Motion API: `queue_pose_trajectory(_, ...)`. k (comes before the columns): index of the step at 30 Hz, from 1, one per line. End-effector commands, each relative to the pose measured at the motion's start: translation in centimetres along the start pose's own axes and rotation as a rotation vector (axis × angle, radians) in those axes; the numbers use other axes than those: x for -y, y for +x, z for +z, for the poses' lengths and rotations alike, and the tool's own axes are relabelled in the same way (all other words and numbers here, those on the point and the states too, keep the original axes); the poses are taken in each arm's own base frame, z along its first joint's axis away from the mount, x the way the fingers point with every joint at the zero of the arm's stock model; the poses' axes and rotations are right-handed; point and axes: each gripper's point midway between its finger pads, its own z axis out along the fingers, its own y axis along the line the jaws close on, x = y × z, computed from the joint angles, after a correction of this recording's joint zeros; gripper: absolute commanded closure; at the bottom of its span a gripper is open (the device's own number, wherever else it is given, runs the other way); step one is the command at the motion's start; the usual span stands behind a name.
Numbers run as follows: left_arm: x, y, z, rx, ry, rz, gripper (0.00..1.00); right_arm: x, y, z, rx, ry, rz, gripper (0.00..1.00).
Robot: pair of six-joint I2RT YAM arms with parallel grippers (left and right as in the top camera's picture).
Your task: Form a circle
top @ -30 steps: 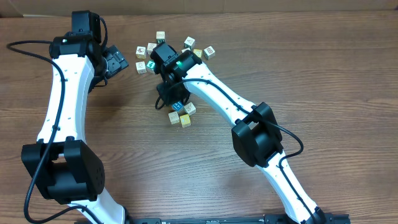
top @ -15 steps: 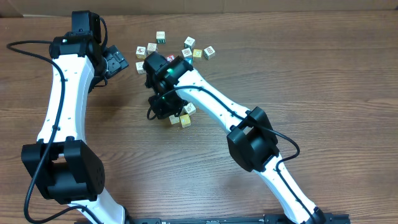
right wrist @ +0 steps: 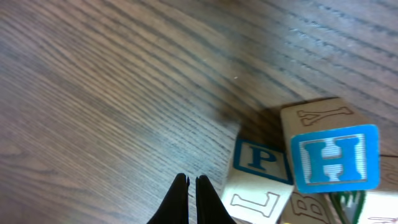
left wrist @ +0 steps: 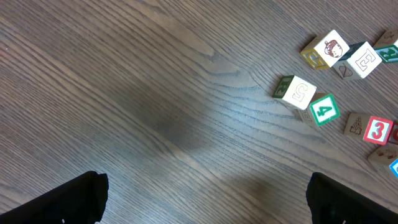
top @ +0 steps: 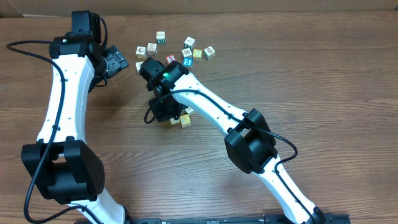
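The right pincer (right wrist: 188,198) has its two fingers pressed together with nothing between them. It points down at the wooden tabletop (top: 323,93), just left of the cluster (right wrist: 311,168) of four small cubes. Whether a finger touches the nearest cube cannot be told.

In the right wrist view the cluster is packed tight:
- A blue H cube (right wrist: 336,158) shows a Y on its wooden side.
- Against its left stands a whitish cube (right wrist: 258,180) with a blue P face and an L face.
- Two more cubes are cut off by the lower edge.

From overhead the right arm covers most of this group. Only three cubes peek out beside the pincer: one yellow cube (top: 185,122) and two pale ones.

At least nine loose cubes (top: 189,42) lie scattered near the far side of the tabletop, apart from the cluster. Among them are a green 4 cube (left wrist: 323,109) and a red 3 cube (left wrist: 378,130).

The left pincer (left wrist: 208,200) hangs over bare wood to the left of that scatter. Its fingers are spread wide and hold nothing.
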Motion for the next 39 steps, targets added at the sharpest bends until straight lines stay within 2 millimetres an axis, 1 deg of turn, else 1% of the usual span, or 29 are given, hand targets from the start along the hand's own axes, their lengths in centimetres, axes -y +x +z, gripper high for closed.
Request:
queue_pose_trajectory(1,0.2,-0.6,-1.1,0.027,0.019,-0.004,0.00,-0.5,-0.5,-2.5,0.057,0.006,0.004,0.96)
queue_pose_trajectory(3,0.2,-0.6,-1.1,0.027,0.019,-0.004,0.01,-0.6,-0.5,-2.6,0.061,0.004,0.002,0.96)
queue_pose_trajectory(5,0.2,-0.6,-1.1,0.027,0.019,-0.004,0.00,-0.5,-0.8,-3.2,0.073,0.001,0.006,0.96)
queue_pose_trajectory(8,0.2,-0.6,-1.1,0.027,0.019,-0.004,0.01,-0.1,-1.3,-4.7,0.103,-0.005,0.014,0.96)
queue_pose_trajectory(11,0.2,-0.6,-1.1,0.027,0.019,-0.004,0.00,1.1,-2.1,-6.3,0.144,0.008,0.036,0.96)
queue_pose_trajectory(14,0.2,-0.6,-1.1,0.027,0.019,-0.004,0.01,3.6,-2.9,-7.6,0.180,0.056,0.074,0.96)
queue_pose_trajectory(16,0.2,-0.6,-1.1,0.027,0.019,-0.004,0.00,6.0,-3.3,-8.2,0.196,0.101,0.111,0.95)
queue_pose_trajectory(17,0.2,-0.6,-1.1,0.027,0.019,-0.004,0.01,7.0,-3.5,-8.4,0.202,0.120,0.126,0.92)
queue_pose_trajectory(20,0.2,-0.6,-1.1,0.027,0.019,-0.004,0.00,11.1,-3.9,-9.1,0.214,0.189,0.191,0.85)
queue_pose_trajectory(21,0.2,-0.6,-1.1,0.027,0.019,-0.004,0.01,12.5,-4.0,-9.4,0.218,0.205,0.215,0.80)
queue_pose_trajectory(22,0.2,-0.6,-1.1,0.027,0.019,-0.004,0.00,13.4,-4.1,-9.6,0.221,0.213,0.232,0.70)
queue_pose_trajectory(23,0.2,-0.6,-1.1,0.027,0.019,-0.004,0.00,14.8,-4.1,-9.9,0.226,0.224,0.256,0.53)
queue_pose_trajectory(24,0.2,-0.6,-1.1,0.027,0.019,-0.004,0.00,15.9,-4.2,-10.2,0.229,0.234,0.276,0.33)
queue_pose_trajectory(25,0.2,-0.6,-1.1,0.027,0.019,-0.004,0.01,17.0,-4.1,-10.4,0.230,0.246,0.296,0.04)
queue_pose_trajectory(26,0.2,-0.6,-1.1,0.027,0.019,-0.004,0.01,18.7,-4.0,-10.6,0.233,0.263,0.325,0.00)
queue_pose_trajectory(32,0.2,-0.6,-1.1,0.027,0.019,-0.004,0.00,24.3,-3.5,-11.9,0.245,0.277,0.436,0.00)
queue_pose_trajectory(35,0.2,-0.6,-1.1,0.027,0.019,-0.004,0.00,26.4,-3.5,-12.5,0.262,0.278,0.476,0.00)
queue_pose_trajectory(39,0.2,-0.6,-1.1,0.027,0.019,-0.004,0.00,28.4,-3.1,-12.9,0.267,0.284,0.516,0.00)
